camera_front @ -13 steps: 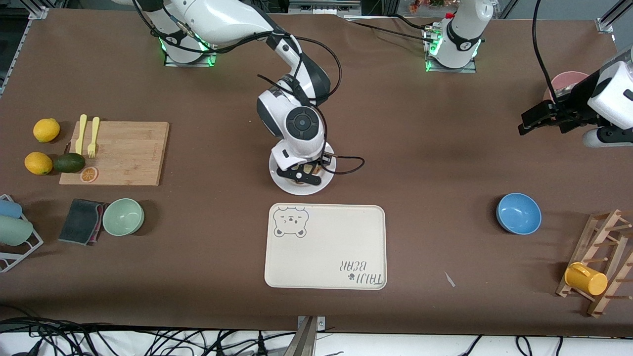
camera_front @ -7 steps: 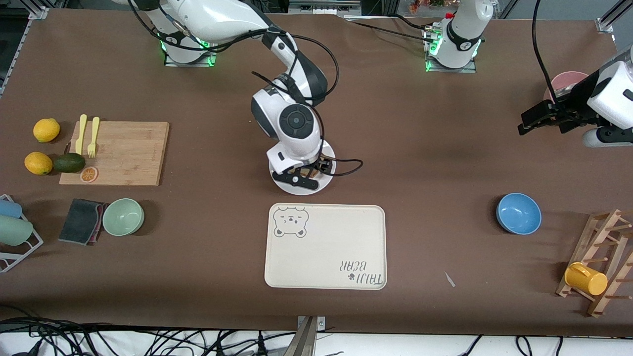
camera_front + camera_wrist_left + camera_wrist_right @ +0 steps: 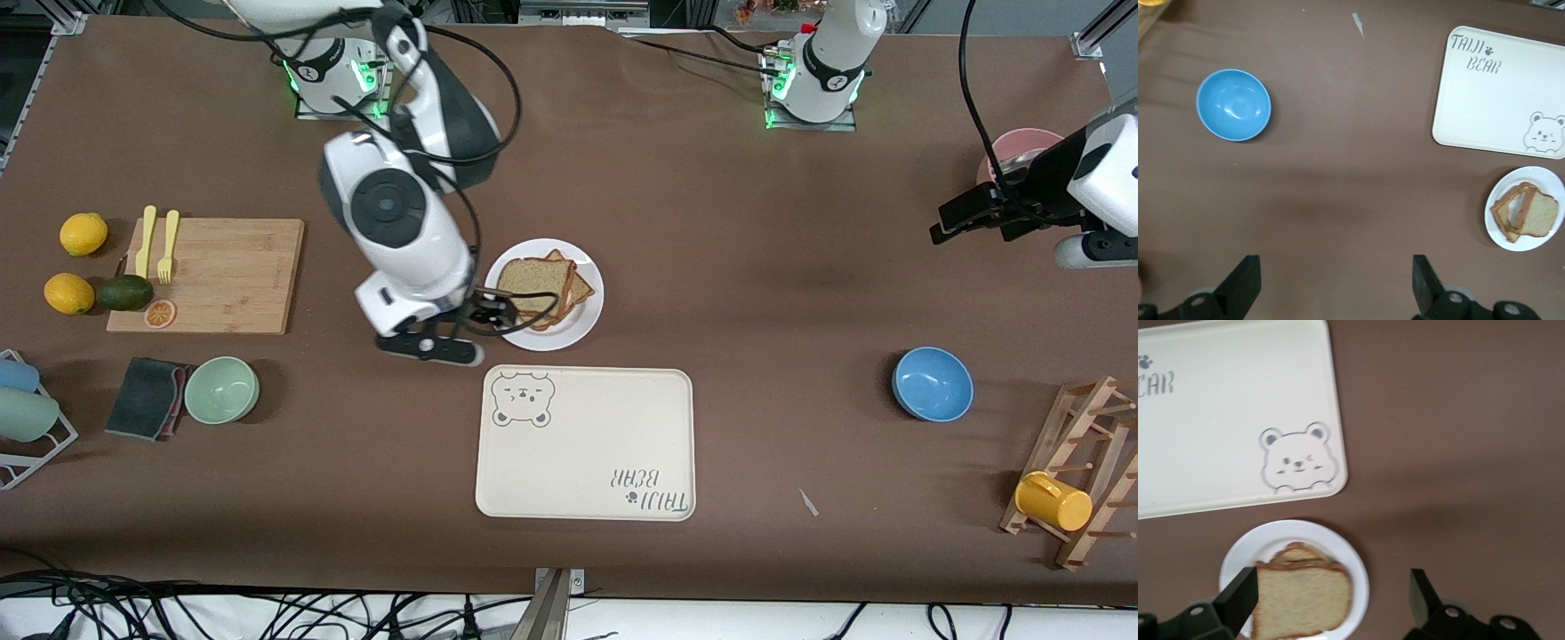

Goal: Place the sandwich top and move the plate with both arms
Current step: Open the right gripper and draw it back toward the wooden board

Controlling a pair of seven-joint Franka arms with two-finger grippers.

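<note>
- Sandwich top (image 3: 532, 279): lies on the stack on the plate (image 3: 582, 322), frame centre; placing judged done.
- Right gripper (image 3: 449, 342): fingers spread, empty, over the table by the plate's rim.
- Left gripper (image 3: 965, 213): fingers released, waits at frame's right edge.
- Next: both grippers must take opposite plate rims.

Bread slice (image 3: 531, 283) stacked on white plate (image 3: 587, 318)

Tan, brown-crusted, lying flat atop the stack, beside the open, empty right gripper (image 3: 484, 313).

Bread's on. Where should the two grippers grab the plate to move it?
Judging by its shape, grip the plate by its thin raised rim, one gripper from each arm's end of the table. The sandwich top covers the middle, leaving only bare rim. The tray sits close on the camera side.
</note>
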